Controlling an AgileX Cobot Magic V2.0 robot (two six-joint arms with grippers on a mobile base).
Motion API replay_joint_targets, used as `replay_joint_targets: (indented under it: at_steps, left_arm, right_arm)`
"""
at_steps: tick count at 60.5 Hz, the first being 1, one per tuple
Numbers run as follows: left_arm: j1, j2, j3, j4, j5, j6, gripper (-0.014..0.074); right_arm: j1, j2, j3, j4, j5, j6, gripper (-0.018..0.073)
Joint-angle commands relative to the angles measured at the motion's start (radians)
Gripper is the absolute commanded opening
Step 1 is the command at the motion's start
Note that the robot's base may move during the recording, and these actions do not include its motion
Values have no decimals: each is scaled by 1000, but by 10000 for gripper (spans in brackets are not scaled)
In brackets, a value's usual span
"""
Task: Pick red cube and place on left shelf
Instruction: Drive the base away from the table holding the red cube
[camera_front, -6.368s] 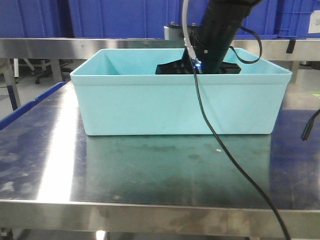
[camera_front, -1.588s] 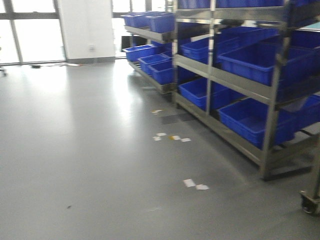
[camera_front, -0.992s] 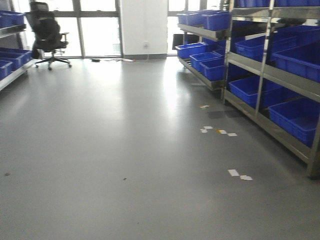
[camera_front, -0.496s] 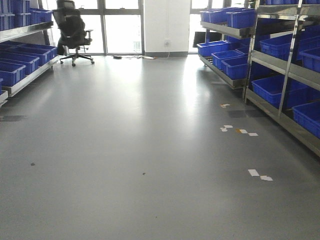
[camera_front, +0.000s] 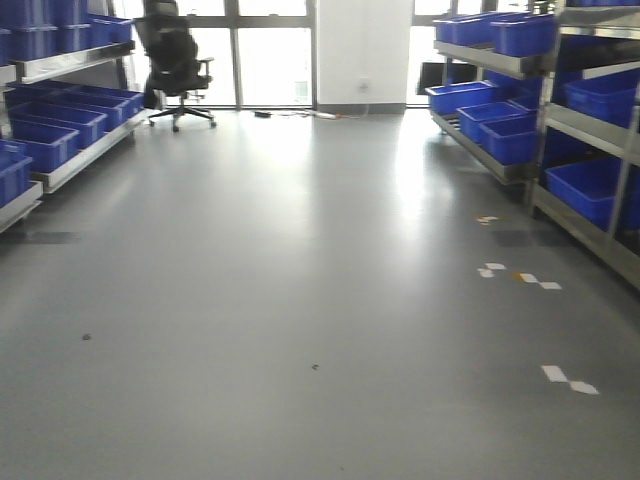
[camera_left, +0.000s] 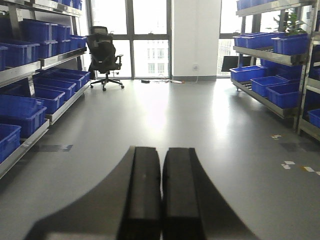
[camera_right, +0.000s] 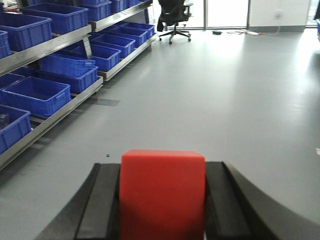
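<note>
While right hand (camera_right: 162, 172) grips red cube (camera_right: 162, 205): square-on (upright).

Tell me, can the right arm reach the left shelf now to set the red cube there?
Probably not yet. The right tool, shut on the red cube, is far from the left shelf, with bare floor between. Nothing blocks the way; the robot likely must drive closer.
</note>
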Motion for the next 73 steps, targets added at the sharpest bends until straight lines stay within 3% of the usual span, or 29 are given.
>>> replay_joint_targets:
  at_steps: [1, 73]
  left_arm:
    - [-2, -15, 25, 0, -83, 0, 102]
    - [-2, -15, 25, 0, -83, 0, 102]
  right_arm:
    - [-3, -3, -29, -10, -95, 1, 29]
    - [-3, -3, -29, -10, -95, 1, 29]
